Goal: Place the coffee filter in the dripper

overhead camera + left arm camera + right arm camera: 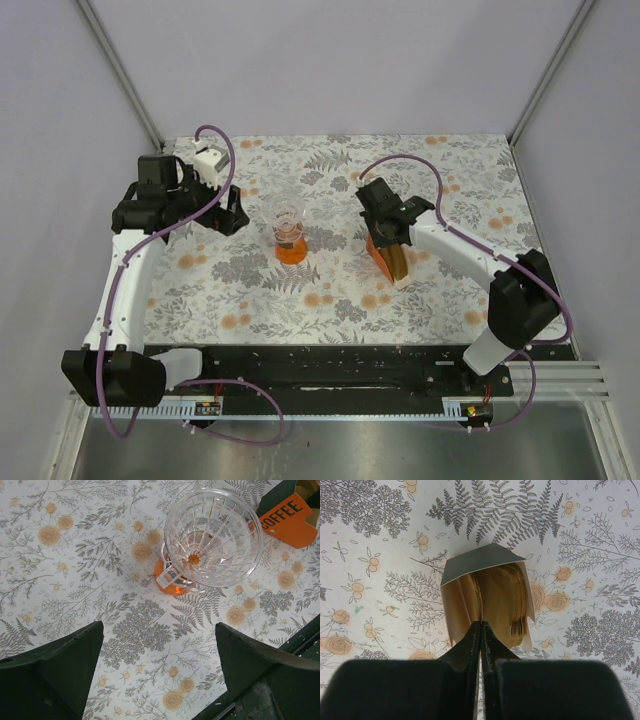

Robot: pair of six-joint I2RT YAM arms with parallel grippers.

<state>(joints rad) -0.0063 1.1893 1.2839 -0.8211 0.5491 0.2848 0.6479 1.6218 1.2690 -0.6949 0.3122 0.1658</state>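
Brown paper coffee filter [482, 602] apparently pinched in clenched right pincer [480, 626]; left pincer [159, 628] gapes wide.

Right gripper [480, 627]: dark fingers pressed together, tips at the stack's front papers; holder [481, 562]: orange cardboard box, open toward the camera; coffee filters [501, 600]: brown, stacked on edge inside; tablecloth [380, 555]: pale fern-and-flower print; pinched sheet indiscernible.
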